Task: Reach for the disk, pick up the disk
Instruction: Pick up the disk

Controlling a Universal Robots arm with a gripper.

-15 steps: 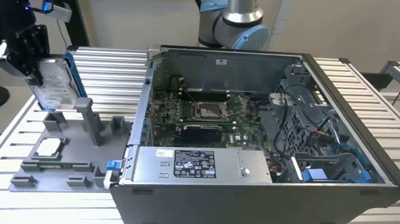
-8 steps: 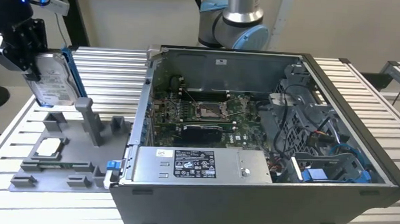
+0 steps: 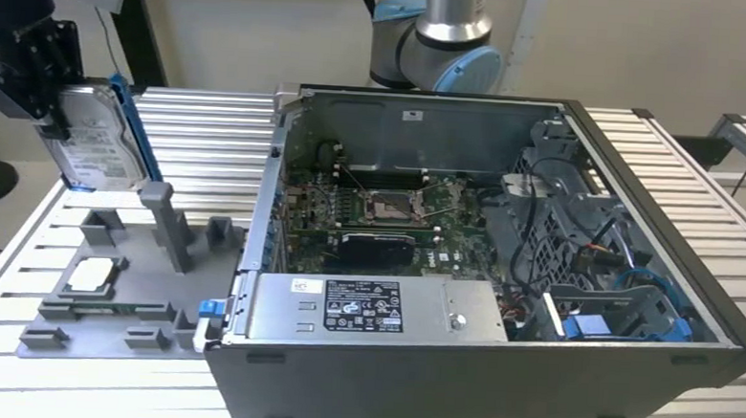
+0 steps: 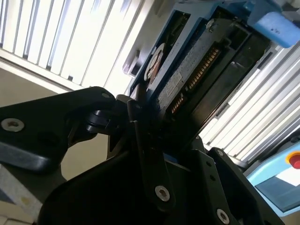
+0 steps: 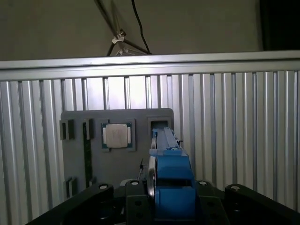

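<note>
Pincer (image 3: 56, 116): clamped on disk (image 3: 98, 147).
Disk axis: upright, hangs just below pincer, above grey fixture (image 3: 101, 286).

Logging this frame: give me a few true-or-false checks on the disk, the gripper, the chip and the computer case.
1. The gripper is shut on the disk, holding it off the grey fixture. True.
2. The disk lies flat inside the computer case. False: it hangs upright in the gripper, to the exterior view's left of the case.
3. The small square chip sits in the grey fixture. True.
4. The computer case is closed. False: its side is open and the motherboard shows.
</note>
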